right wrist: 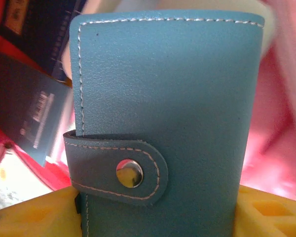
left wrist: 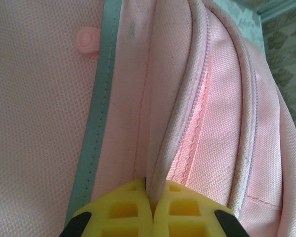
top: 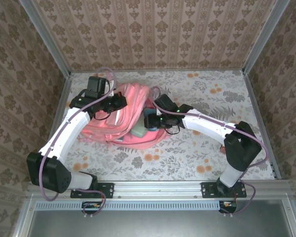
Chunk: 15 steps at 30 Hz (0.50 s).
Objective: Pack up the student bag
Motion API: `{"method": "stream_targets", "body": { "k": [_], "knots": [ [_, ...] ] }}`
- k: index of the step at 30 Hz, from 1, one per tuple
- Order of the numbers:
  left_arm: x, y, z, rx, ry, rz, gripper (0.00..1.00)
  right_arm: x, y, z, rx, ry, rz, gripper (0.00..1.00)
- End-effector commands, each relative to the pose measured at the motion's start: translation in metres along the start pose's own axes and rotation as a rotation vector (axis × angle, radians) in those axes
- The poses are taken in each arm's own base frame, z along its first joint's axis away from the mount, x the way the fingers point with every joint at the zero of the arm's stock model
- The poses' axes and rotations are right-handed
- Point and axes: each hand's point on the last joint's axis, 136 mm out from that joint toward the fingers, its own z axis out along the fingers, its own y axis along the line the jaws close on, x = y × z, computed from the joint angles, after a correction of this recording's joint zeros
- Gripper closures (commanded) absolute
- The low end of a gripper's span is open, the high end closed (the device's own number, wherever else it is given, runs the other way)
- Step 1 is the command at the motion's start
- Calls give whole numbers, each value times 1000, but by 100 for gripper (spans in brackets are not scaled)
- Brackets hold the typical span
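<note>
Seen from above, the left pincer (top: 119, 101) rests on the pink backpack (top: 130, 111), which lies left of the middle of the floral desk (top: 212, 148), nearer its far edge. Its wrist view adds the grip: yellow latticed fingers (left wrist: 123, 212) pinched tight on a woven zip flap. The right pincer (right wrist: 153, 219) clamps a smooth teal wallet (right wrist: 163, 84) with white stitching and a metal snap (right wrist: 129, 173).

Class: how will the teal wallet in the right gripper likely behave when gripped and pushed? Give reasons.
The teal wallet probably holds its shape: it stands flat and upright between the right gripper's fingers. Its smooth leather-like face may slide a little in the grip. The snap is fastened, so it likely won't flap open.
</note>
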Motion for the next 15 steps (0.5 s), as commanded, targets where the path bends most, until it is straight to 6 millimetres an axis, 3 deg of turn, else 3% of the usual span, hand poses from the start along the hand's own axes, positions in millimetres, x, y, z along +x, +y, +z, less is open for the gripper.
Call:
{"method": "stream_targets", "body": {
  "k": [1,10,13,15],
  "knots": [
    [-34,-34,-33,118,-165,25,100,-22,38,12,-140,-41,65,34],
    [-35,-33,-34,126,-165,10,100,-18,95,47,-238,27,38,34],
    [-34,-32,-33,126,-160,7,100,-9,106,54,-254,58,25,25],
    [-33,-31,-32,125,-156,6,100,-6,102,56,-241,66,29,13]
  ]
}}
